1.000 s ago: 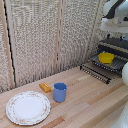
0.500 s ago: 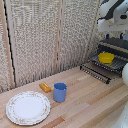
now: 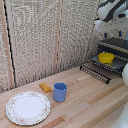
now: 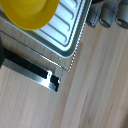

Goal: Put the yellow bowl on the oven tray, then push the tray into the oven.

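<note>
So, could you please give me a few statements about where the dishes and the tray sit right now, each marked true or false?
1. The yellow dish sits on the baking sheet. True.
2. The blue cup stands on the patterned plate. False: it stands on the table beside the plate.
3. The orange block lies on the table close to the cup. True.
4. The yellow dish rests on the patterned plate. False: that plate holds nothing.
5. The oven door hangs open. True.

The light wooden table [image 3: 85, 100] carries a patterned plate [image 3: 27, 107], blue cup [image 3: 60, 92], orange block [image 3: 45, 87], seemingly the oven [image 3: 116, 49].
</note>
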Robot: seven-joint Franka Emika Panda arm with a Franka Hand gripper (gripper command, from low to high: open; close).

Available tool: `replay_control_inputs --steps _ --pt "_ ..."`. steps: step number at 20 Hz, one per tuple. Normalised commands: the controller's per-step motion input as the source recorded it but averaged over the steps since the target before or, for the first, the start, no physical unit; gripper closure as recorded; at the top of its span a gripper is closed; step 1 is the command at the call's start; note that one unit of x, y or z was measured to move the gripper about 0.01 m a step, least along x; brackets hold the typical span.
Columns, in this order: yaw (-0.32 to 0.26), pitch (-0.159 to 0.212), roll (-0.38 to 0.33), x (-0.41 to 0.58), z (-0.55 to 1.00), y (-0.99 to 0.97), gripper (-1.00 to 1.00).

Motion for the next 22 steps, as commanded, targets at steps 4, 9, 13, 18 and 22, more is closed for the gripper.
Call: replay_control_inputs --steps 4,9,13,18,22 --pt "0.271 0.106 -0.205 -0.095 0.15 0.0 -1.0" --pt "0.272 0.106 -0.205 -0.096 0.15 0.0 -1.0" --pt "0.271 0.103 -0.209 -0.099 0.13 0.0 -1.0" --pt "0.263 0.09 -0.228 -0.103 0.06 -0.01 -1.0" --pt "0.247 0.078 -0.262 -0.091 0.0 -0.05 -1.0"
